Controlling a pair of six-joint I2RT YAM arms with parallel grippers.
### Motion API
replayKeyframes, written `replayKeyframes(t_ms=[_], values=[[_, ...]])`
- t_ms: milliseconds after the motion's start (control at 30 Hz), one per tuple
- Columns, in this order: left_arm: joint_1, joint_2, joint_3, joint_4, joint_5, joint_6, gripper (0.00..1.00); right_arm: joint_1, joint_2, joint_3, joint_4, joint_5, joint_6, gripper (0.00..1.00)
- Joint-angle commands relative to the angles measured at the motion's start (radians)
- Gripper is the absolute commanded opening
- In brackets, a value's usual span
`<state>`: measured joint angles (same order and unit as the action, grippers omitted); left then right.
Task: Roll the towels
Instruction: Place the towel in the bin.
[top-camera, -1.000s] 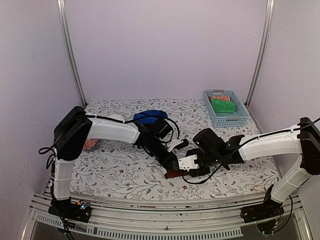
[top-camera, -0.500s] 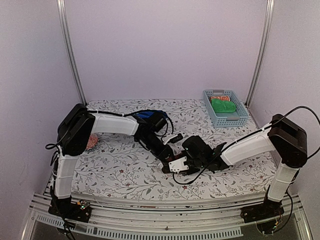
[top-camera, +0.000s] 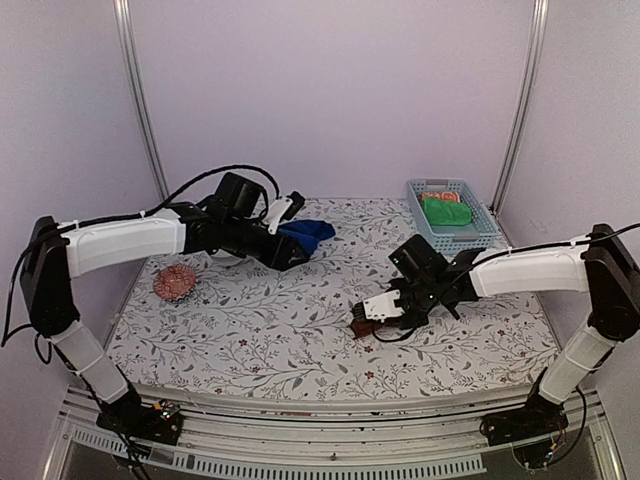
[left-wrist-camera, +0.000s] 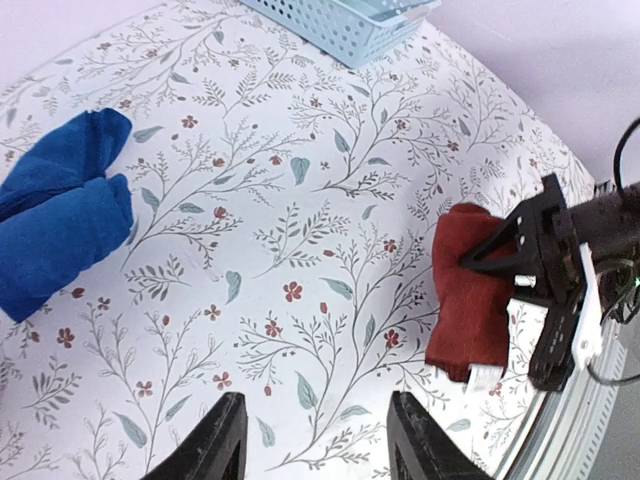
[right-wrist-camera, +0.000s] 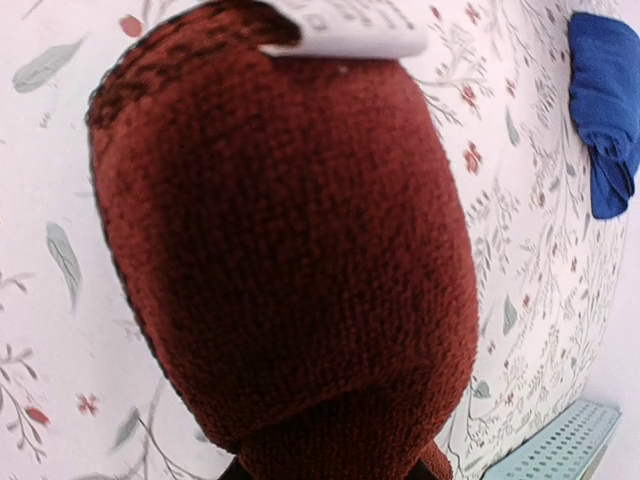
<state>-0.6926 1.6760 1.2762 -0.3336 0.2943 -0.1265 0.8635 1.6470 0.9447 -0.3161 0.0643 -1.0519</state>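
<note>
The right gripper (top-camera: 375, 312) was clamped narrowly on the red towel (right-wrist-camera: 290, 250), seemingly a finished roll, at 5 o'clock on the table (top-camera: 250, 330). The left gripper (left-wrist-camera: 316, 400) hung wide and empty. The blue towel (left-wrist-camera: 60, 210) lay bunched at 12 o'clock, apparently not yet rolled.

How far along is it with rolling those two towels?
Done, apparently: the red towel is bunched into a rough roll. In hand: the right pincer grips it. Left: the blue towel lies in a loose heap, seemingly unrolled; the left pincer hangs open, empty.
</note>
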Motion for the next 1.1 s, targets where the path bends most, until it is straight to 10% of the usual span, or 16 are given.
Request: replayKeyframes(t_ms=[0,533,1067], values=[[-0.005,-0.032,-0.108,0.084,-0.053,-0.039,0.50,-0.139,-0.059,0.100,-0.152,-0.035,-0.032,0.13],[-0.008,-0.106,-0.204,0.131,0.013,-0.091,0.48,-0.650,0.176,0.606,-0.169,-0.045,-0.315,0.12],[-0.025,-0.155,-0.272,0.163,0.026,-0.132,0.47,-0.774,0.560,0.951,-0.165,-0.003,-0.423,0.11]])
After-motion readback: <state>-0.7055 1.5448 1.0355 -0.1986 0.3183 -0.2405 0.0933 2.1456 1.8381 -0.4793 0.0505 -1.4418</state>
